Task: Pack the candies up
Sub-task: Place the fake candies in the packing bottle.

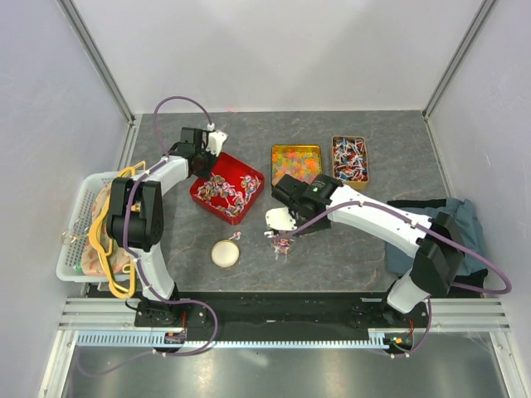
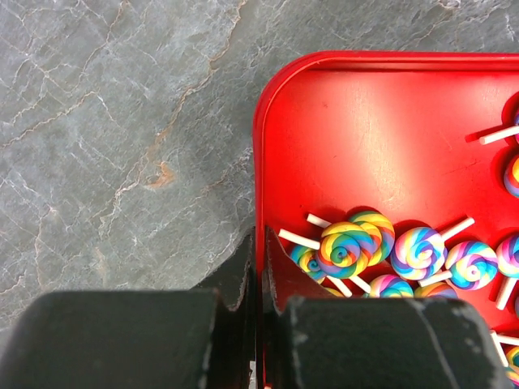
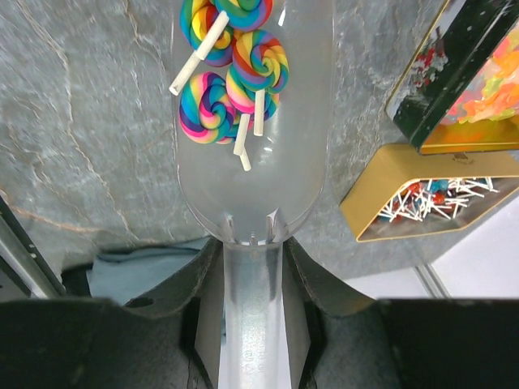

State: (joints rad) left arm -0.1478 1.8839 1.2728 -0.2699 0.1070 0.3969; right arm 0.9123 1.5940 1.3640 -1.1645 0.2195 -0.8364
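Note:
The candies are small rainbow-swirl lollipops on white sticks. Many lie in a red tray (image 1: 247, 176), seen close in the left wrist view (image 2: 345, 247). My left gripper (image 1: 199, 159) is shut on the tray's (image 2: 365, 121) far-left rim, one finger inside the wall and one outside (image 2: 259, 243). My right gripper (image 1: 289, 211) is shut on the handle of a clear plastic scoop (image 3: 251, 170) and holds it well above the table in front of the tray. Several lollipops (image 3: 243, 69) lie in the far end of the scoop (image 1: 282, 242).
Two gold tins stand behind the scoop, one with orange-yellow sweets (image 1: 296, 163), one with red and blue stick sweets (image 1: 350, 157). A small round tin (image 1: 225, 253) sits in front of the tray. A white basket (image 1: 73, 249) is at left and a blue cloth (image 1: 452, 228) at right.

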